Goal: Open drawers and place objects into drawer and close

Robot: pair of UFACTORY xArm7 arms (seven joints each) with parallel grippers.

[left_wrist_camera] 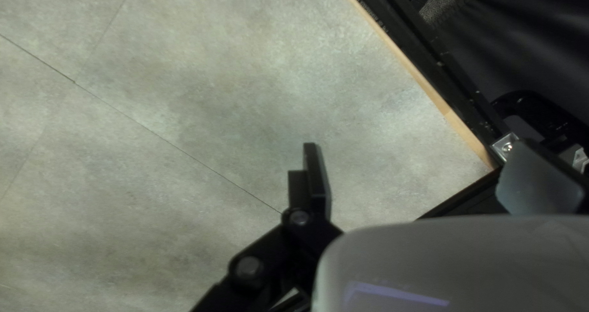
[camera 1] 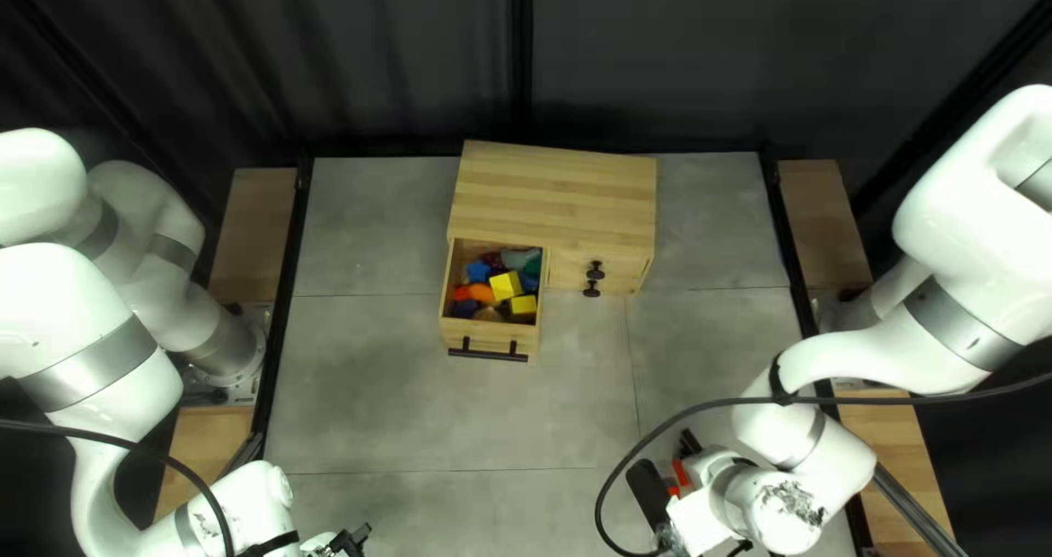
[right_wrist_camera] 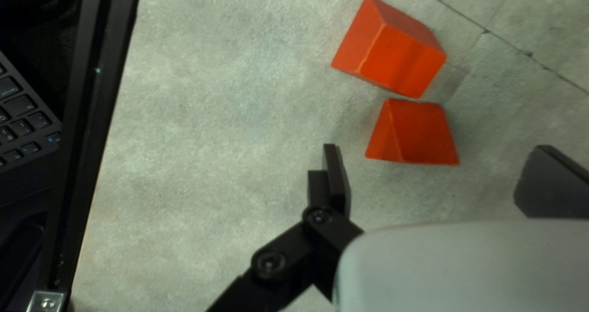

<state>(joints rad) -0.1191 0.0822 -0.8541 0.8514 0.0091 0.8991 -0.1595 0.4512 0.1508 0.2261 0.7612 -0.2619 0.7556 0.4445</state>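
The wooden cabinet (camera 1: 553, 190) stood at the upper centre of the top left view. Its left drawer (camera 1: 493, 339), fitted with a black bar handle (camera 1: 488, 353), was pulled out toward the centre of the frame. The drawer held a mixed load of coloured pieces, including two yellow blocks (camera 1: 505, 285), an orange piece (camera 1: 481, 293) and a blue piece (camera 1: 478, 271). To the right of the open drawer, the cabinet front was closed and carried two dark knobs (camera 1: 593, 283), set one above the other.

The left gripper (camera 1: 352, 540) was positioned at the lower left of the frame, at its bottom edge. In the left wrist view, its two fingers stood wide apart above the grey tabletop (left_wrist_camera: 202, 103), with nothing gripped.

The right gripper (camera 1: 663, 453) was positioned at the lower right of the frame, with a black cable (camera 1: 614, 480) curving beside it. In the right wrist view, its fingers were likewise set wide and gripped nothing. Two red blocks with sloped sides, a farther block (right_wrist_camera: 392, 48) and a nearer block (right_wrist_camera: 417, 134), lay on the tabletop ahead of this gripper, close beside each other. A keyboard (right_wrist_camera: 21, 112) was located beyond the black table-edge rail (right_wrist_camera: 92, 134).
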